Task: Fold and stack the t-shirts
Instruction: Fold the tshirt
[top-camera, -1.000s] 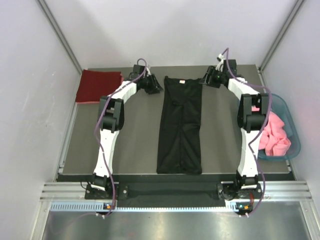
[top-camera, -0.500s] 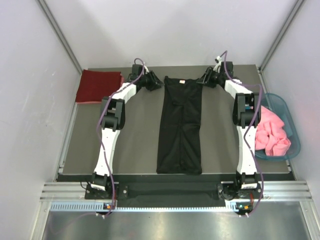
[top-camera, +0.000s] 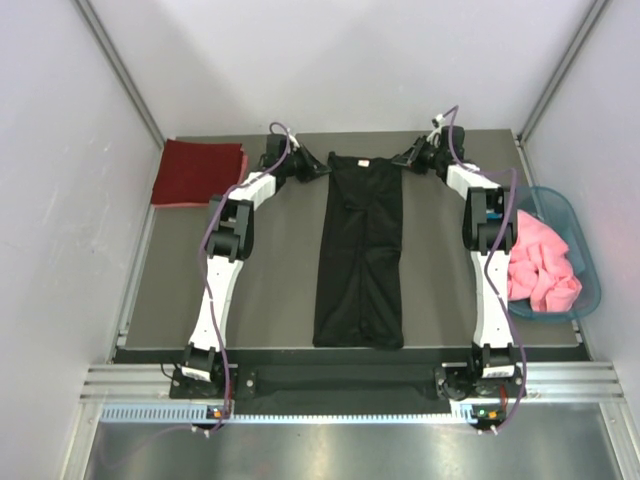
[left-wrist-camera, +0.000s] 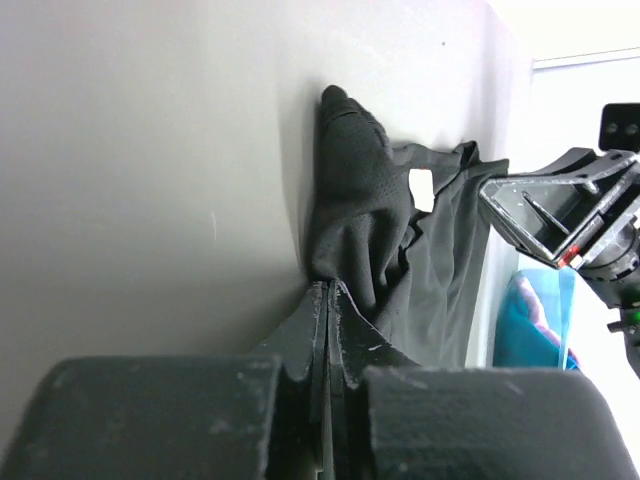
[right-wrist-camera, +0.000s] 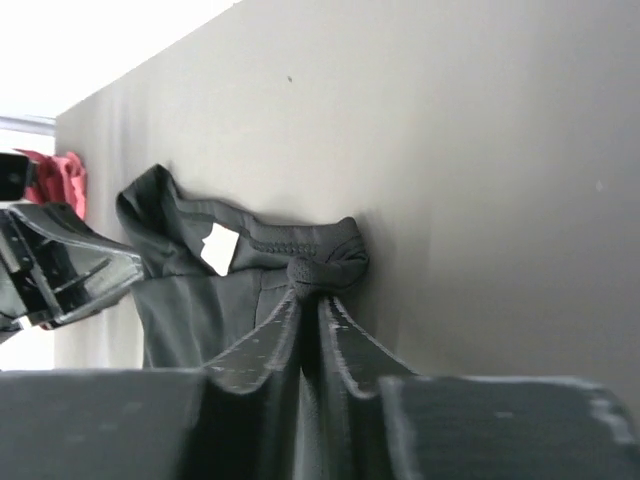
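Note:
A black t-shirt (top-camera: 360, 255) lies as a long narrow strip down the middle of the table, collar end at the far side. My left gripper (top-camera: 323, 171) sits at its far left corner, jaws shut on a bunched fold of the black cloth (left-wrist-camera: 350, 200). My right gripper (top-camera: 404, 159) is at the far right corner, its jaws pinched on the rolled edge of the black cloth (right-wrist-camera: 325, 262). A dark red t-shirt (top-camera: 197, 172) lies folded at the far left of the table. Pink t-shirts (top-camera: 545, 265) are piled in the basket.
A teal plastic basket (top-camera: 566, 204) stands off the table's right edge beside the right arm. White walls close in the back and both sides. In the left wrist view the right gripper's fingers (left-wrist-camera: 560, 210) show just across the collar.
Both arms have reached inward to the black shirt's far corners. Each gripper has gone from open to closed on the cloth there. The shirt itself has barely shifted.

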